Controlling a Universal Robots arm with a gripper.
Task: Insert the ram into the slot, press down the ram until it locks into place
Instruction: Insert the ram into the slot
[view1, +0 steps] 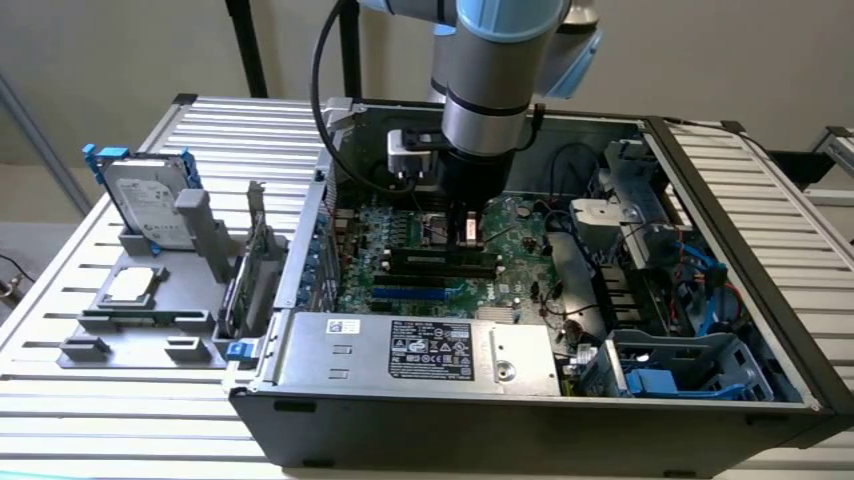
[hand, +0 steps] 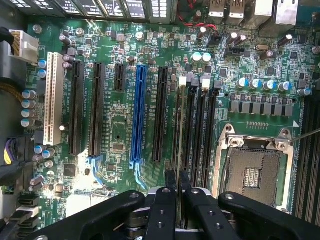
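I find the black two-fingered pincer (hand: 177, 175) all but closed, its fingers (hand: 170, 192) clamped on a thin green circuit-board stick, the ram (hand: 178, 197), seen edge-on between them. Directly beneath the fingertips lies the long narrow black slot (hand: 183, 100) with a white end clip. It is the outermost of four parallel ones, and its long axis runs in line with the ram's edge. I judge the ram to be at the slot mouth; whether it is seated I cannot tell. Around lies the large green motherboard (view1: 523, 235), inside the open dark-grey computer case (view1: 534, 410).
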